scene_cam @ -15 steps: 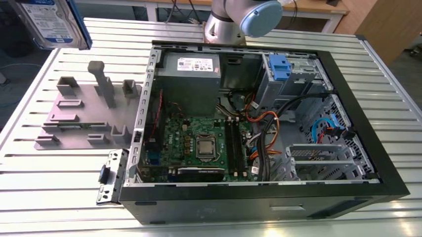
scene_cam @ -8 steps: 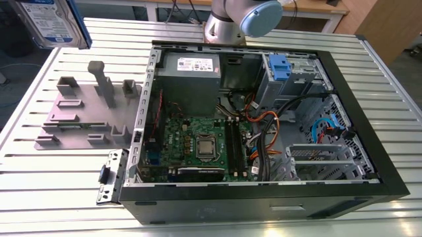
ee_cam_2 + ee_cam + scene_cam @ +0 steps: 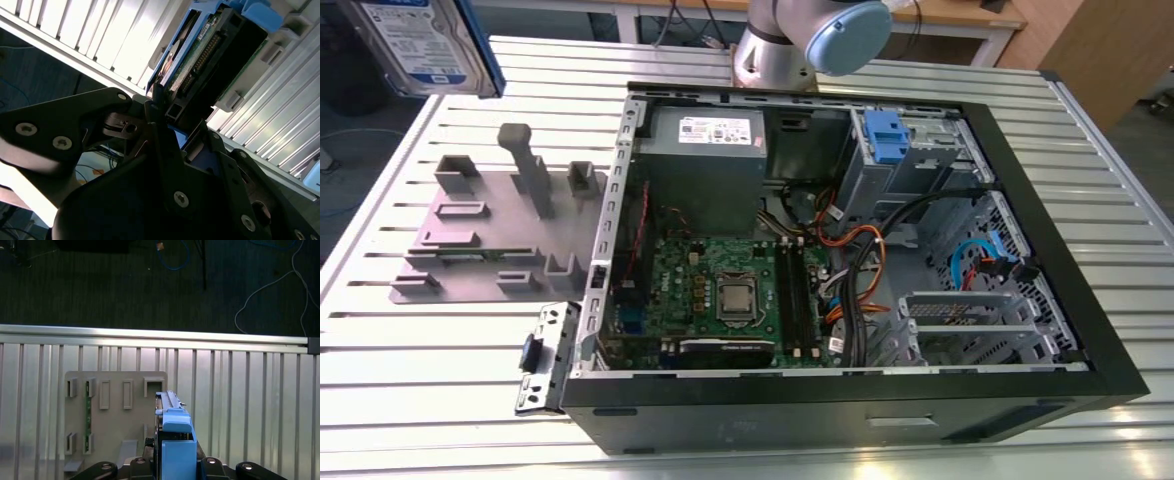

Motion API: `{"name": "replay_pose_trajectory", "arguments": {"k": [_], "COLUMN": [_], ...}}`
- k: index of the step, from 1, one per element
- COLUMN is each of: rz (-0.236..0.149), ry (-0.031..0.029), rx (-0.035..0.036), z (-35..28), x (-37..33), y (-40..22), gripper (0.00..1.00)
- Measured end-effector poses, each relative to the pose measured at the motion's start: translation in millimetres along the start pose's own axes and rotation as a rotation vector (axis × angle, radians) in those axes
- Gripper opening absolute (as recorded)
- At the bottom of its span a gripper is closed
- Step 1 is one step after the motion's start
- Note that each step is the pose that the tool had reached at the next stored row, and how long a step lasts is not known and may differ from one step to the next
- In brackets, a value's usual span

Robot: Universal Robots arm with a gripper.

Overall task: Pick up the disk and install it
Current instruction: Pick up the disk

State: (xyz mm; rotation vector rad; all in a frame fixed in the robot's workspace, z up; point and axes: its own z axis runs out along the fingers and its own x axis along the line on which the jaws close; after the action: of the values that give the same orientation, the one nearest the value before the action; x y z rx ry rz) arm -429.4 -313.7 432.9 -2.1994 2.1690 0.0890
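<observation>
The gripper (image 3: 159, 107) is closed tight on the disk (image 3: 200, 55), its jaws pinching one end of the blue frame. The drive's circuit board and connector edge show in the second wrist view. In the first wrist view the disk (image 3: 175, 440) hangs edge-on over the stand (image 3: 115, 415), above one edge of it and not touching its posts or slots. In the exterior view the disk (image 3: 420, 40) is held in the air, up and away from the stand (image 3: 494, 235) towards the exterior view's left, with its white-and-blue label facing the camera. The stand lies flat on the slatted table (image 3: 427, 360). Just beside the stand, on the exterior view's right, the open case (image 3: 854, 400) lies on its side. The arm (image 3: 787, 45) rises farther off on that same side of the stand.
</observation>
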Motion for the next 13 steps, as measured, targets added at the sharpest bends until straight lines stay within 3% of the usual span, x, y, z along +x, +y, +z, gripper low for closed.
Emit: {"name": "replay_pose_trajectory", "arguments": {"k": [13], "rz": [0.000], "ry": [0.0000], "rx": [0.0001], "z": [-2.7], "x": [-0.2], "y": [0.0], "gripper": [0.36]}}
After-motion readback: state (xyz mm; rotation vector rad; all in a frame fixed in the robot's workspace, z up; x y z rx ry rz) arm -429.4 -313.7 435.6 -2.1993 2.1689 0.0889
